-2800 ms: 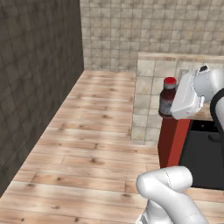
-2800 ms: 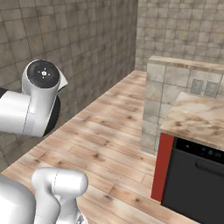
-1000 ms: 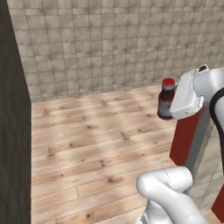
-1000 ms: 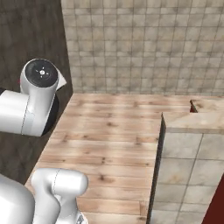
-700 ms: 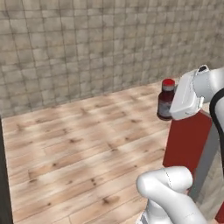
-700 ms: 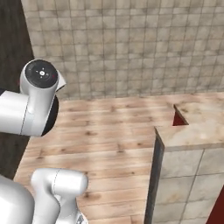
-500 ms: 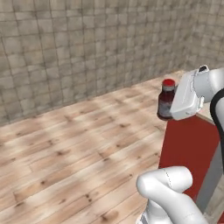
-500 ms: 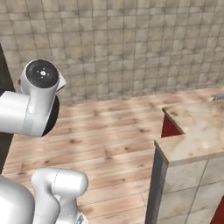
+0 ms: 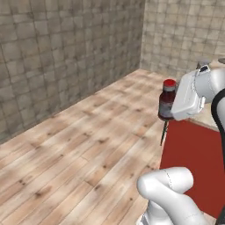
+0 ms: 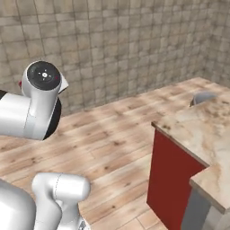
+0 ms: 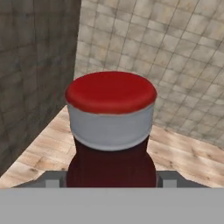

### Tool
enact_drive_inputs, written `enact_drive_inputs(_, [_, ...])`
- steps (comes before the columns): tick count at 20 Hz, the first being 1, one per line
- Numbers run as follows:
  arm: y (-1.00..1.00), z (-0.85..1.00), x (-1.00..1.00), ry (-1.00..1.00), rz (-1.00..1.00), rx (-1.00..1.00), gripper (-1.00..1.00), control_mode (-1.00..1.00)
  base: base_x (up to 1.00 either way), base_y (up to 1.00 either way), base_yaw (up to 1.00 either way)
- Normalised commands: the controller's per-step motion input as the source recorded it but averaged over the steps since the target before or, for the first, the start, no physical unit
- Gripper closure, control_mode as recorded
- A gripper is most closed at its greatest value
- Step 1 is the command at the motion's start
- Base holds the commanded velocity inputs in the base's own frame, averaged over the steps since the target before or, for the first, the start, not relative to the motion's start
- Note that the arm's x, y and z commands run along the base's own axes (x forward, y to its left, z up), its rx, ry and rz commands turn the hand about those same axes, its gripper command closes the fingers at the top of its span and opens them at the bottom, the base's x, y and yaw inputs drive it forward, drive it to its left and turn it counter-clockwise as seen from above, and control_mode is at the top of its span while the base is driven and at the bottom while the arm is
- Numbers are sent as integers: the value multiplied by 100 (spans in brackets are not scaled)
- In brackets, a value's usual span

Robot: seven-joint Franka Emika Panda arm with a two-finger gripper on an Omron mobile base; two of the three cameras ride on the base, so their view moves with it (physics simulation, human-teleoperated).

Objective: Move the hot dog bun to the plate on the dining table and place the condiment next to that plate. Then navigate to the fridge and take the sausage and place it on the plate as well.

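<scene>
The condiment [image 9: 166, 100] is a small bottle of dark red sauce with a red cap over a pale band. It hangs upright in the air, and my gripper [image 9: 169, 108] is shut on its body. In the hand view the condiment [image 11: 111, 127] stands close up between the two fingertips [image 11: 52, 179]. The dining table [image 10: 201, 127], a beige marbled top over a plain red base, stands at the right. The same dining table [image 9: 193, 149] lies just behind and below the held bottle. The hot dog bun, plate, fridge and sausage are out of view.
Open wooden floor [image 9: 79, 154] stretches to the left, up to tiled walls [image 9: 66, 48] that meet in a far corner. A rounded grey thing [image 10: 203, 96] shows at the table's far end; I cannot tell what it is. My arm's elbow [image 10: 41, 95] fills the left of the right base view.
The whole picture has swung round as the base turns: the dark wall has gone from the base views and the red-based table has come in at the right. The bottle stays held the same way.
</scene>
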Motion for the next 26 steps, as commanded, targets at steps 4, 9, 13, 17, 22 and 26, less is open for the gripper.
enact_drive_inputs(4, [0, 0, 0, 0, 0, 0, 100, 100, 94, 95, -49])
enact_drive_inputs(9, [0, 0, 0, 0, 0, 0, 100, 100, 94, 100, -47])
enact_drive_inputs(13, [0, 0, 0, 0, 0, 0, 100, 100, 96, 100, -48])
enact_drive_inputs(17, [0, 0, 0, 0, 0, 0, 100, 100, 99, 100, -49])
enact_drive_inputs(22, [0, 0, 0, 0, 0, 0, 100, 100, 100, 100, -51])
enact_drive_inputs(26, [0, 0, 0, 0, 0, 0, 100, 100, 99, 100, -52])
